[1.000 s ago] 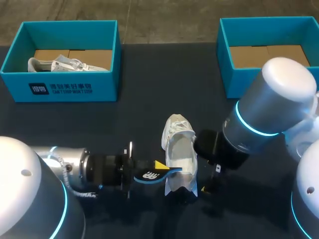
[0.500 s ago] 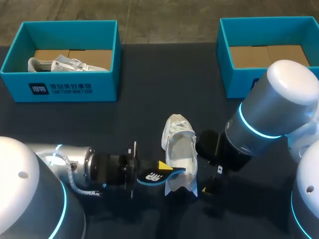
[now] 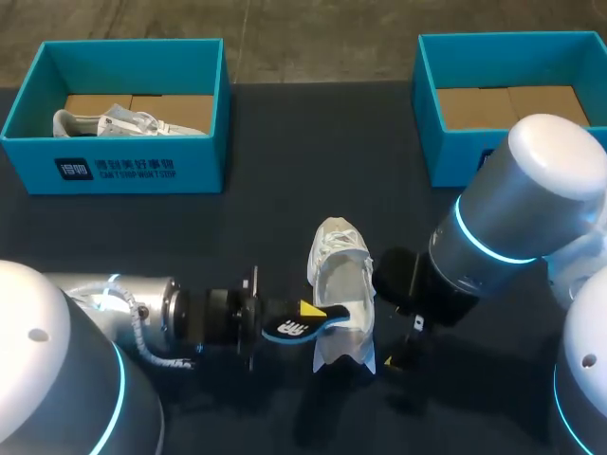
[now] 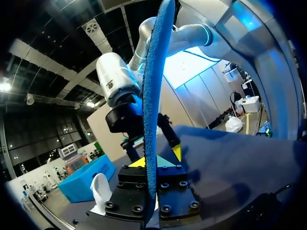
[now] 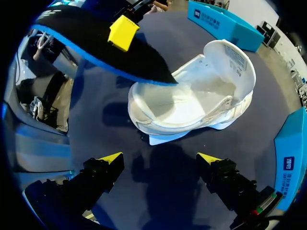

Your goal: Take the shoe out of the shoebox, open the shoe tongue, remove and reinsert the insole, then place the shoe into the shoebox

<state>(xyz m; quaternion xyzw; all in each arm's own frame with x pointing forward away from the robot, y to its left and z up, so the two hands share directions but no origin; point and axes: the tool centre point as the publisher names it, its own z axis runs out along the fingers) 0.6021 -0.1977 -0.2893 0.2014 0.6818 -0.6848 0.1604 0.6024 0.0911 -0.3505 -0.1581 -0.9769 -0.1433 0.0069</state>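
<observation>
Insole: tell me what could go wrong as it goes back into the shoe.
1. The shoe lies free on the table. The right gripper is open and short of it, so a push from the insole could slide or tip the shoe.
2. Only the insole's tip is at the opening, at a slant. It may catch on the collar and buckle in the left gripper.

Shoe (image 3: 343,284) white woven cloth, smooth pale lining inside; insole (image 3: 292,330) over its heel matt black on top, blue foam rim. Surface (image 3: 270,213) dark, matt, cloth-like; shoebox (image 3: 128,166) beyond the shoe smooth teal card, brown cardboard floor. Arm shells (image 3: 531,204) glossy silver.
</observation>
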